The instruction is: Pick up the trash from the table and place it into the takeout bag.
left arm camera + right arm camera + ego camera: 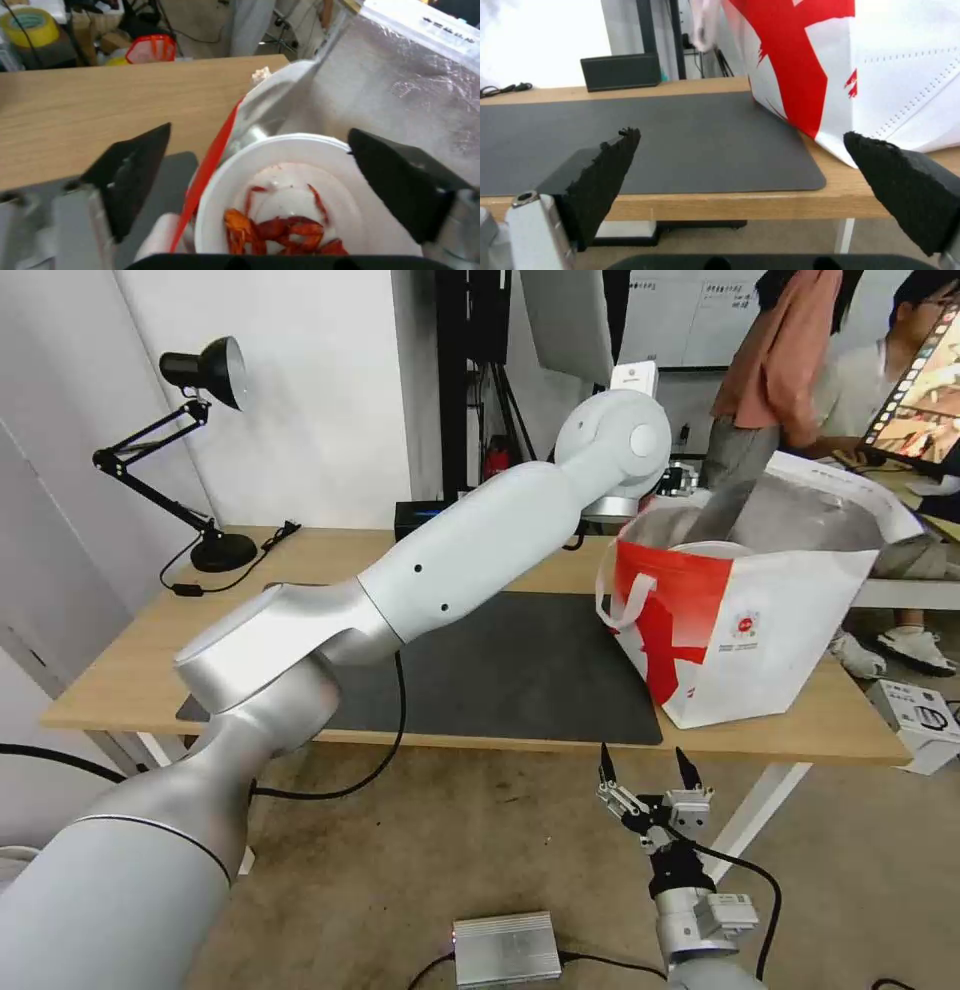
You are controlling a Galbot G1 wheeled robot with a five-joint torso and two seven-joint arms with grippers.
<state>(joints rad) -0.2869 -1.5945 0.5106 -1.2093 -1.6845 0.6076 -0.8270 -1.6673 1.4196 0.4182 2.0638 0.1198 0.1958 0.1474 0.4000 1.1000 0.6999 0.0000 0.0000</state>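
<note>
Trouble could come from the bag (745, 640) itself: it stands at the desk's (120, 670) right end, at the right edge of the dark mat (510, 670) and near the front edge, and in the head view the left arm is stretched across the desk to the bag's open mouth, its wrist hidden behind the rim; a brush of the arm against rim or handle (625, 605) is judged enough to tip or shove the bag toward that edge. The right gripper (650, 760) is parked low before the desk, fingers spread apart and empty. From the left wrist view something hidden to the head camera is shown: the white bowl (280, 195) of red shells (280, 234) is seen just below the left gripper (265, 180), beside the foil lining (400, 97), with the black fingers (135, 172) wide apart on either side of it and apparently not touching it. Whether the bowl rests fully inside cannot be told; a tilted bowl could spill shells. From the right wrist view, bare mat and the bag's red graphic are shown, with no trash left there.
</note>
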